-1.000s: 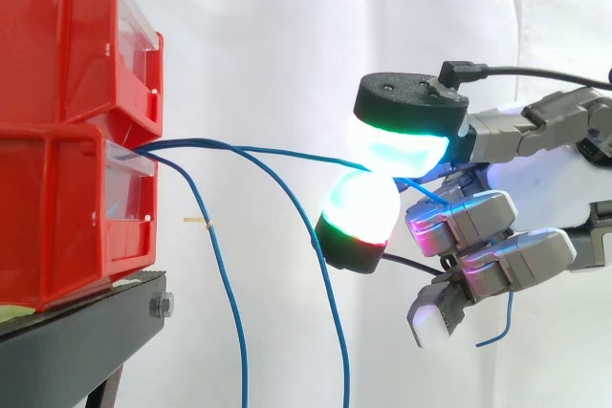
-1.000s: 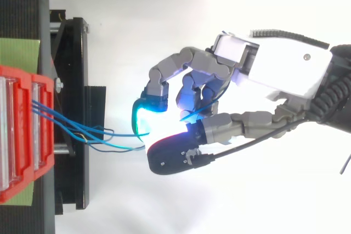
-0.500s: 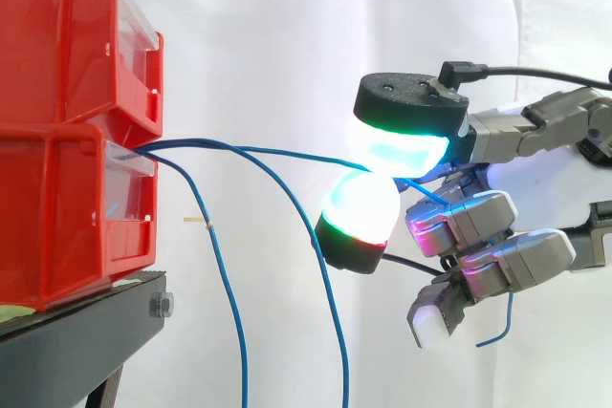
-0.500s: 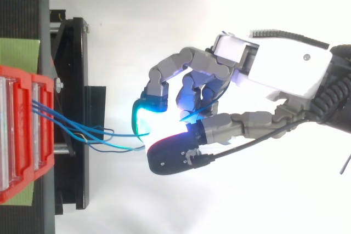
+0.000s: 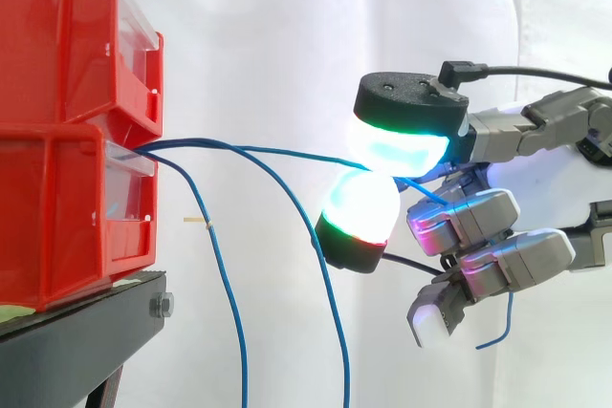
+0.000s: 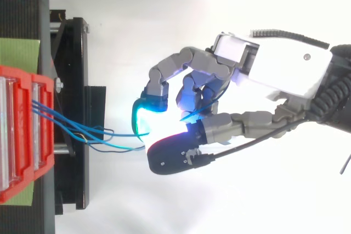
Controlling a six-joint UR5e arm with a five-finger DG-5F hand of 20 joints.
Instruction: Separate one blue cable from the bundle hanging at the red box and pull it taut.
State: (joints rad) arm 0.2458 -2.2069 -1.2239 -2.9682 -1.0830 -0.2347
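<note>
1. One blue cable [image 5: 287,152] is held pinched between two glowing fingertips [image 5: 397,152] of the hand [image 5: 540,183], to the right of the red bins [image 5: 57,226].
2. It is stretched almost level from the bins' front to the pinch.
3. The remaining blue cables [image 5: 232,312] are seen hanging below it, between bins and hand.

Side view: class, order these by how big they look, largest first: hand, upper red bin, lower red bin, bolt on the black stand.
1. hand, fingers pinching a blue cable
2. upper red bin and lower red bin: alike, both cut by the edge, so tied
3. bolt on the black stand
</note>
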